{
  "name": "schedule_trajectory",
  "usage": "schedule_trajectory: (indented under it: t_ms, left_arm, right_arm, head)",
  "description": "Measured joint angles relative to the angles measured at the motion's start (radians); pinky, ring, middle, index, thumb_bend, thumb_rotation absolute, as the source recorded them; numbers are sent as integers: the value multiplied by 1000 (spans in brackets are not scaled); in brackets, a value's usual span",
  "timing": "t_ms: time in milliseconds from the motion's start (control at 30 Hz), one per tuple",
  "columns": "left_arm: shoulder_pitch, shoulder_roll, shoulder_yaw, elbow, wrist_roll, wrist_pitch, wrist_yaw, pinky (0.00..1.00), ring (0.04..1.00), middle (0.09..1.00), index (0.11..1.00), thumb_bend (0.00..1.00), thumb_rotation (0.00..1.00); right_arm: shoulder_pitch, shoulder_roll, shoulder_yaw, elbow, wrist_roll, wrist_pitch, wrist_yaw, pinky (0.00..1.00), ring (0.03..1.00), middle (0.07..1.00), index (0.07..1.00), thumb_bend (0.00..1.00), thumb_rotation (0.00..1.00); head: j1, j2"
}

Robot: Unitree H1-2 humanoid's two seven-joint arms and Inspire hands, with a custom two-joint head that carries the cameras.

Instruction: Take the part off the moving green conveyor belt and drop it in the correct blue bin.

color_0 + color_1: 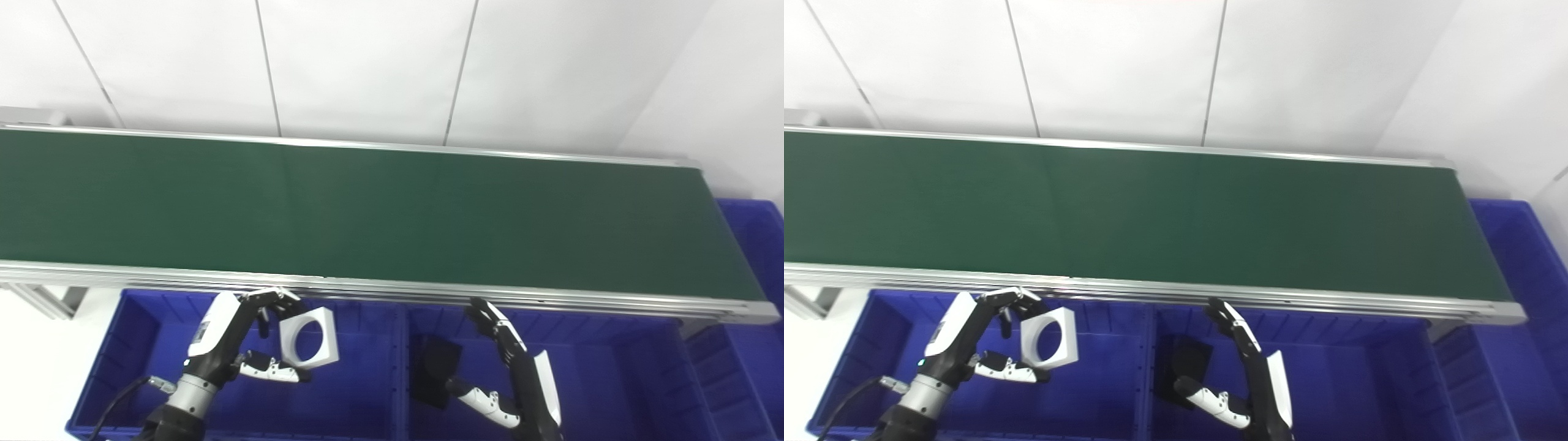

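Observation:
The green conveyor belt (367, 214) runs across the view with no part on it. My left hand (245, 337) is just below the belt's near rail, over the left blue bin (128, 349). It is shut on a white square part with a round hole (309, 338), fingers on its top corner and thumb under its lower edge. My right hand (517, 367) is open over the middle blue bin (612, 380), fingers spread and thumb low. A black square part (436, 370) lies in that bin just left of the right hand, apart from the fingers.
A third blue bin (756, 239) stands past the belt's right end. The belt's metal rail (429, 291) runs right above both hands. A metal frame leg (49, 300) is at the lower left. A white panelled wall is behind.

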Motion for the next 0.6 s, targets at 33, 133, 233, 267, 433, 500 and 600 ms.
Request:
schedule_trajectory:
  t_ms: [33,133,233,267,433,500,600]
  left_arm:
    - [0,-1,-1,2,8,10,-15,300,372,443,534,495,0]
    - [-3,-4,-2,25,44,38,-60,323,368,445,544,493,0]
    - [-9,-10,-5,41,79,84,-100,407,390,480,541,496,0]
    - [-10,-14,-5,42,92,103,-114,407,390,480,541,496,0]
    - [-18,-30,-18,28,132,219,-205,596,705,773,740,736,111]
    - [-15,-29,-18,-2,131,256,-250,596,727,819,800,785,151]
    - [-3,-27,-2,-53,73,273,-308,725,826,873,875,883,332]
  right_arm:
    - [0,2,-5,0,6,0,5,827,839,844,877,864,631]
    - [0,9,-18,0,19,0,27,835,844,852,885,849,610]
    - [2,18,-30,0,31,0,47,836,840,853,890,853,613]
    - [3,22,-35,0,31,0,53,836,840,853,890,853,613]
    - [12,37,-55,0,28,0,68,832,846,847,883,856,623]
    - [17,40,-60,0,18,0,68,831,846,845,882,856,626]
    - [20,46,-65,-1,13,0,69,833,852,845,882,868,628]
  head:
    - [2,3]
    - [6,9]
    - [17,14]
    - [17,14]
    - [17,15]
    - [17,17]
    - [17,17]
